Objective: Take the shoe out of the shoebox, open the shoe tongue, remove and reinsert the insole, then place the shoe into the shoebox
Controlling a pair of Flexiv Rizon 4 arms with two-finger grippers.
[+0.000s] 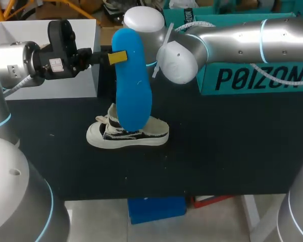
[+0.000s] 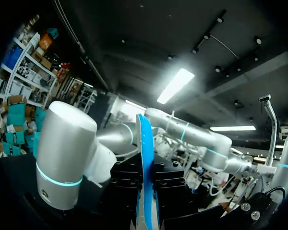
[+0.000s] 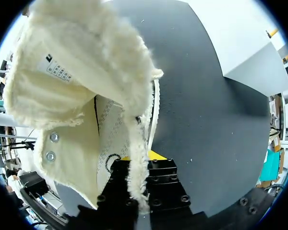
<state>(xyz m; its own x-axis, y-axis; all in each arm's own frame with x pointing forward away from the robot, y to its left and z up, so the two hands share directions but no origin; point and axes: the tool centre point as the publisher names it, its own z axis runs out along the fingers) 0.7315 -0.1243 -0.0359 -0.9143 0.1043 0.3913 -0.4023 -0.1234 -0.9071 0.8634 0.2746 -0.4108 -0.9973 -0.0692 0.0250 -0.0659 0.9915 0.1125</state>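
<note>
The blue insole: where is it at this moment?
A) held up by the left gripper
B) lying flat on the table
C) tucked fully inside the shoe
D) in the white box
A: the left gripper clamps the blue insole from both sides, holding it in the air near the shoe.

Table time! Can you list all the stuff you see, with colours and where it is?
table: one, black, under everything
shoe: one, cream with black marks, on its sole mid-table
insole: one, blue, hanging upright above the shoe
white box: one, white, back left
teal box: one, teal, back right
left hand: one, black, yellow tips, shut on the insole
right hand: one, black, yellow tip, shut on the shoe's frayed cloth
</note>
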